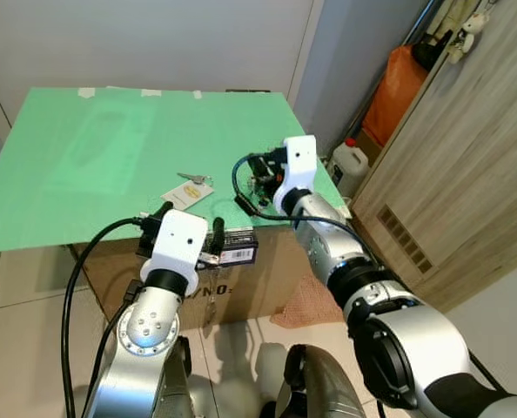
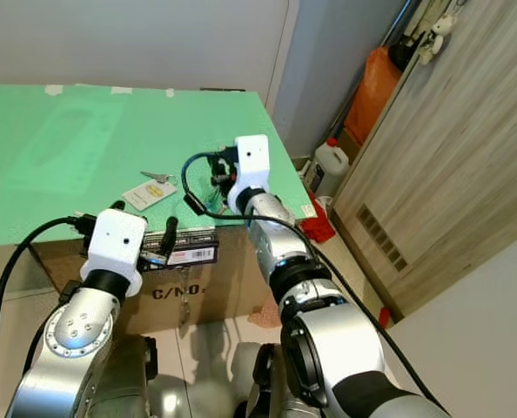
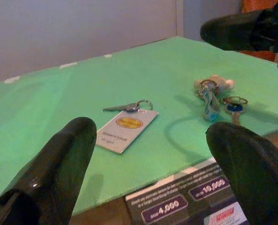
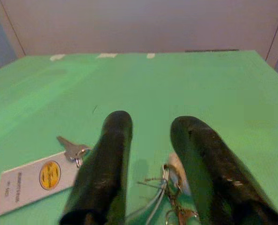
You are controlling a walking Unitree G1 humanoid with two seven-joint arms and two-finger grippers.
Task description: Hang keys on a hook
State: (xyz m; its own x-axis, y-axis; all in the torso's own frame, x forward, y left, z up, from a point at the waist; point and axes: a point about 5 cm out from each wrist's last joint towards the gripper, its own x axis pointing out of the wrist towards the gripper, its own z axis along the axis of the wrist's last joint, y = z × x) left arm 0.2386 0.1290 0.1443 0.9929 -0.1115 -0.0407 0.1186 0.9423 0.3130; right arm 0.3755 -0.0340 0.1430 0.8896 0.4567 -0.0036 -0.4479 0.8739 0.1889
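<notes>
From the head views we see a green bench (image 1: 84, 157) resting on a cardboard box (image 1: 258, 279), with our right gripper (image 4: 150, 164) reaching over its near right corner and our left gripper (image 3: 153, 173) low at the near edge. The left wrist view adds what the head views hide behind the right arm: a bunch of keys (image 3: 216, 96) on rings with a pale fob and a blue-headed key, lying on the bench near its right edge. The right wrist view shows that bunch just beneath our right fingers (image 4: 106, 159), which stand slightly apart and grip nothing. Our left fingers (image 3: 59, 159) are spread wide and empty. Left of the bunch lies a single key (image 1: 193, 178) ringed to a white tag (image 1: 186, 195) bearing a yellow oval; its print is too small to read. A dark package at the bench's near edge shows "4,000" and "10,000", and the box front reads "C/NO:".
</notes>
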